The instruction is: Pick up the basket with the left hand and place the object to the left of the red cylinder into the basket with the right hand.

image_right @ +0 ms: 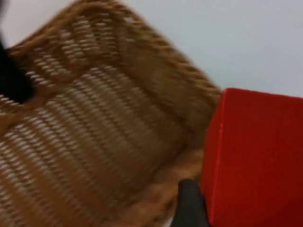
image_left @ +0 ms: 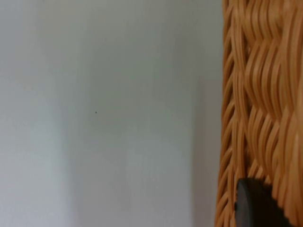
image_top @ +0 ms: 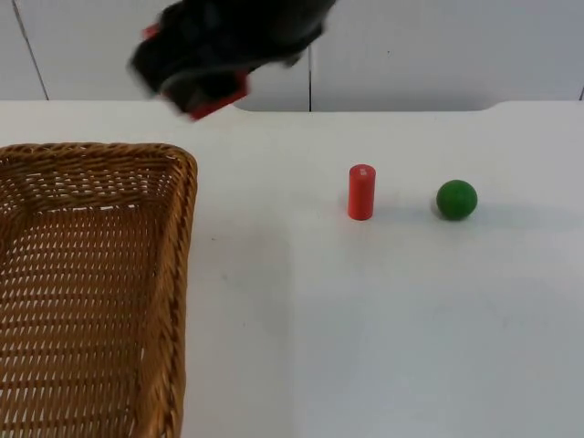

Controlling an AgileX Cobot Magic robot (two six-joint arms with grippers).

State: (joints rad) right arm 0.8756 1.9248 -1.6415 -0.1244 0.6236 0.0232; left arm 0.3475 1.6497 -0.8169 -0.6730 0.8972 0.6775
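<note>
The right gripper (image_top: 219,96), clenched on a red block (image_right: 255,156), hangs above the table (image_top: 365,319) just beyond the basket's (image_top: 91,274) far corner. Released there, the block would likely clip the rim and fall outside. The left gripper sits against the basket's woven wall (image_left: 260,94); whether it grips cannot be told, so a loose hold could let the basket slip.

Wicker basket (image_top: 91,283) at my left, its woven wall (image_left: 258,109) close alongside. Red block (image_right: 253,156) held above basket's rim. Red cylinder (image_top: 361,192) upright on table.
</note>
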